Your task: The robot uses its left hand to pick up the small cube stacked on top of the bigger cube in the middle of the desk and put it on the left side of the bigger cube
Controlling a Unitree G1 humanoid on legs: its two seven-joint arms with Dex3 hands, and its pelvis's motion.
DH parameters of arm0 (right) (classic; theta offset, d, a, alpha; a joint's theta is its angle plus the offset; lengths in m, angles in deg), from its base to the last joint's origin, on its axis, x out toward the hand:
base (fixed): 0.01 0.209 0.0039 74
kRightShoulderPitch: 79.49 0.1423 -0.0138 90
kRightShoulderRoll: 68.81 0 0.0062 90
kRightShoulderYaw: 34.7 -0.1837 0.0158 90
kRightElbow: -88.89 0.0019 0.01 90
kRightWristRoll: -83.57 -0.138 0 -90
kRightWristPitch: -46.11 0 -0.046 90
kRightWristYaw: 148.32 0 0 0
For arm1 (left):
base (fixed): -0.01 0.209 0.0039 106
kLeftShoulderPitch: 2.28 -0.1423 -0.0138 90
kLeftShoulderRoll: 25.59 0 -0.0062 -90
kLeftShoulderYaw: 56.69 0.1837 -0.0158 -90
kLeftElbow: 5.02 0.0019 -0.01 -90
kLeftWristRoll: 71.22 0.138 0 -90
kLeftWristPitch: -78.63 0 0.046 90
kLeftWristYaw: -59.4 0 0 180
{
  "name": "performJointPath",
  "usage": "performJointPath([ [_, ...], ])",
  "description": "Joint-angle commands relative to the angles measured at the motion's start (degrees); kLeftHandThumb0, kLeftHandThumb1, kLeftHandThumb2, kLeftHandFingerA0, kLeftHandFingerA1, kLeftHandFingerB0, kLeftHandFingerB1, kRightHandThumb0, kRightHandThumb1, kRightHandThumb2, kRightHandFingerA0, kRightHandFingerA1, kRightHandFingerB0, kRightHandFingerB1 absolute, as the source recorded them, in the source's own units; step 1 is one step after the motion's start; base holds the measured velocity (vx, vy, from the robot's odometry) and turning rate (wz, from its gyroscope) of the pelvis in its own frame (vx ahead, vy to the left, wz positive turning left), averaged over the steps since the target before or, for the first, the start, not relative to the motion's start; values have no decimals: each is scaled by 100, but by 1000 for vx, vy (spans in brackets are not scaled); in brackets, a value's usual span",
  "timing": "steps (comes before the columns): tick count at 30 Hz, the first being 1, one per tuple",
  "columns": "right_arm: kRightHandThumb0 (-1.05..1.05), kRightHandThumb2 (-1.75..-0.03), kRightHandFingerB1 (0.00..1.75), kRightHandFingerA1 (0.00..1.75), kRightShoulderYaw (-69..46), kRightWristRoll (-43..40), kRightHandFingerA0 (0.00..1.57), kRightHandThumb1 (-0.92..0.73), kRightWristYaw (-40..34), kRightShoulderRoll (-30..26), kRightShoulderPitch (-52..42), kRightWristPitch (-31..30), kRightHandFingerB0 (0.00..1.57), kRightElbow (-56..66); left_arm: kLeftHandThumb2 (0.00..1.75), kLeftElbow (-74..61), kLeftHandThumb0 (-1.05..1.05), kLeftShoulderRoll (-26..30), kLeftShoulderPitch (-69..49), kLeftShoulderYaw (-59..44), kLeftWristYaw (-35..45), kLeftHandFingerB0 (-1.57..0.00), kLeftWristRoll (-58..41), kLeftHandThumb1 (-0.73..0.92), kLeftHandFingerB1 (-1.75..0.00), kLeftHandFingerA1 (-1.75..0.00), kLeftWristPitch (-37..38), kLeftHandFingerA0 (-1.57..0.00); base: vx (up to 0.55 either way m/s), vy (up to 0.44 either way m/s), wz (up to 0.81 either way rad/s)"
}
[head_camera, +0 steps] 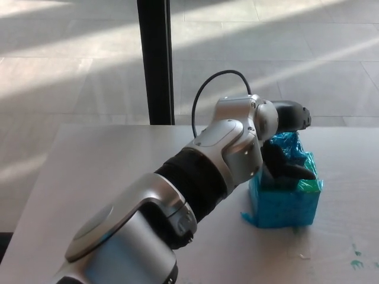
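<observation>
The small cube [289,144], wrapped in teal tape, rests on the bigger teal cube [284,204] in the middle of the desk [89,171]. My left arm reaches across from the lower left. My left hand [274,156] is closed around the small cube: the thumb [288,171] lies across its front face and the fingers [294,116] curl over its far side. Only the cube's crinkled top shows. The right hand does not appear.
A black pillar [155,59] stands behind the desk's far edge, with tiled floor beyond. A black cable [216,80] loops up from my wrist. Small teal marks [357,260] dot the desk at the lower right.
</observation>
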Motion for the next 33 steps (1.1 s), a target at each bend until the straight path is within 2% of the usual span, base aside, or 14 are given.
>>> performJointPath([
  [1,-34,-59,34,58,-29,-47,66,-62,58,-119,-18,-63,45,108,90,72,-91,56,-119,92,231,-8,135,44,-4,-61,-207,-19,0,0,0],
  [8,-35,-59,35,61,-14,1,67,-65,-1,-153,-53,-111,46,293,87,555,-80,39,-98,582,458,-6,367,42,-17,-61,-1,-17,0,0,0],
  [11,-36,-60,35,60,-26,-2,67,-67,-14,-149,18,-77,46,122,82,412,-86,106,-293,596,350,-7,370,45,-42,-68,-31,-28,0,0,0],
  [12,-35,-60,35,59,0,31,67,-67,-36,-156,5,-17,46,134,55,318,-72,138,-395,573,238,-16,364,49,-37,-76,17,-40,0,0,0],
  [13,-35,-60,35,61,80,136,68,-67,-101,-182,7,19,46,117,80,242,-67,152,-485,558,128,-17,373,37,-47,-74,44,-47,0,0,0],
  [14,-32,-60,35,61,61,107,68,-67,-91,-175,18,92,47,57,55,132,-57,169,-616,511,-37,-29,367,48,-38,-79,72,-57,0,0,0],
  [15,-31,-60,35,60,71,116,68,-67,-89,-176,56,83,47,-8,78,107,-56,174,-704,509,-194,-30,394,38,-51,-83,159,-66,0,0,0],
  [16,-29,-60,36,62,76,128,71,-67,-108,-177,71,169,50,-74,56,-4,-38,186,-901,471,-524,-44,426,55,-45,-109,271,-75,0,0,0],
  [18,-28,-60,36,65,55,106,72,-66,-110,-161,114,209,54,-176,60,-97,-35,199,-1048,466,-755,-44,495,61,-52,-132,335,-75,0,0,0],
  [19,-35,-86,53,70,30,75,67,-55,-92,-142,172,215,47,-295,61,-145,-31,208,-1173,504,-991,-46,578,65,-52,-140,412,-71,0,0,0],
  [22,-28,-60,37,60,59,100,70,-68,-46,-177,202,325,55,-364,67,-235,-21,194,-1460,398,-1659,-54,616,66,-59,-149,628,-72,0,0,0],
  [27,-30,-61,38,61,57,94,71,-68,-52,-187,234,361,57,-385,79,-148,-15,80,-1703,159,-2333,-72,570,63,-56,-122,875,-67,0,0,0],
  [31,-29,-61,38,65,9,41,71,-70,-61,-170,199,375,59,-319,66,-102,-19,98,-1820,113,-2692,-93,632,53,-72,-111,1196,-83,0,0,0],
  [33,-28,-60,40,64,16,62,71,-69,-78,-173,216,443,61,-385,80,-45,-17,50,-1873,7,-2839,-81,592,65,-114,-162,1207,-80,0,0,0],
])
